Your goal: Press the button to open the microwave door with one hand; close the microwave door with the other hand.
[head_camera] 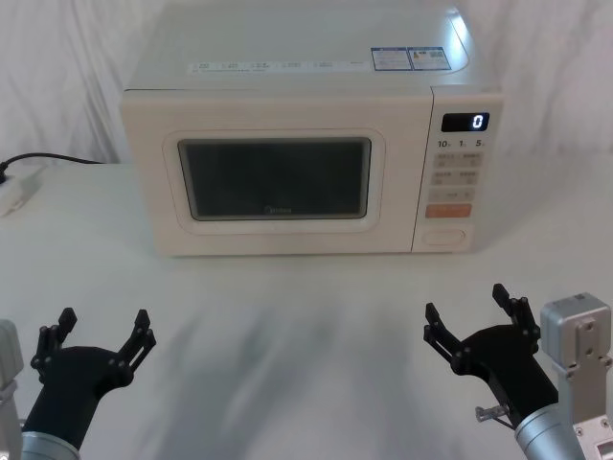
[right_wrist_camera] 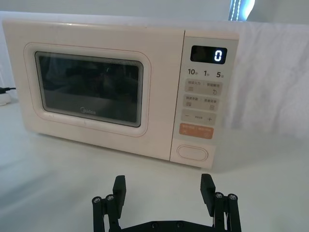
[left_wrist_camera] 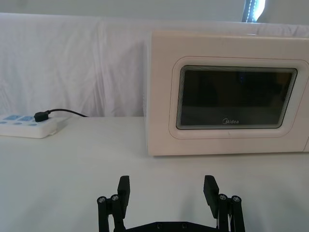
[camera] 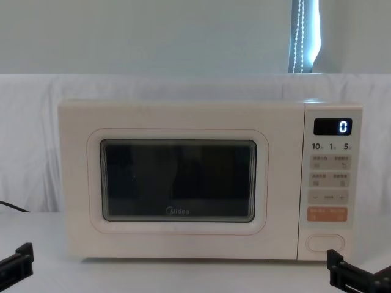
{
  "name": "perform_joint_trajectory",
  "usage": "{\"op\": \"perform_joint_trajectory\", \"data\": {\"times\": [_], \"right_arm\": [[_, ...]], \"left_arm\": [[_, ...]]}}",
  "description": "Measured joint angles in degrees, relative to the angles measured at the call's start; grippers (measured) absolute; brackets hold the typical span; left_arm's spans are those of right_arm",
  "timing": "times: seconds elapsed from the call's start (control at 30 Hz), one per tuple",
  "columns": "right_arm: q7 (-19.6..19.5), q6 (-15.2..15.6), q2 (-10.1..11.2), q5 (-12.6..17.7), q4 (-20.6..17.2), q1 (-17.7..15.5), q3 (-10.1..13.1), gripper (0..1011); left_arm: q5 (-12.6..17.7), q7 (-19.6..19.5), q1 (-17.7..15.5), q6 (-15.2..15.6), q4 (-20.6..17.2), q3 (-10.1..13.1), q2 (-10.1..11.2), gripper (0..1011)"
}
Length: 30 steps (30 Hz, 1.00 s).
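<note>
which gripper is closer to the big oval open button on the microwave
Right. The right gripper hovers open over the table just in front of the button, slightly to its right. The left gripper, also open, hovers far over toward the microwave's left front corner.

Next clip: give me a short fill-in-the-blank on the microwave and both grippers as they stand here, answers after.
1. The microwave door is ____.
2. The display above the button reads ____.
3. Both the left gripper and the right gripper have their fingers ____, short of the microwave.
4. The button sits directly below the ____ rectangular key.

Missing words: shut; 0; open; orange
</note>
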Motion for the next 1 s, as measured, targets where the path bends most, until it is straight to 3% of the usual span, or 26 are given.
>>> {"op": "perform_joint_trajectory", "data": {"times": [1.0], "right_arm": [[0.00,0.00,0.00,0.01,0.00,0.00,0.00,1002]], "left_arm": [[0.00,0.00,0.00,0.00,0.00,0.00,0.00,1001]]}}
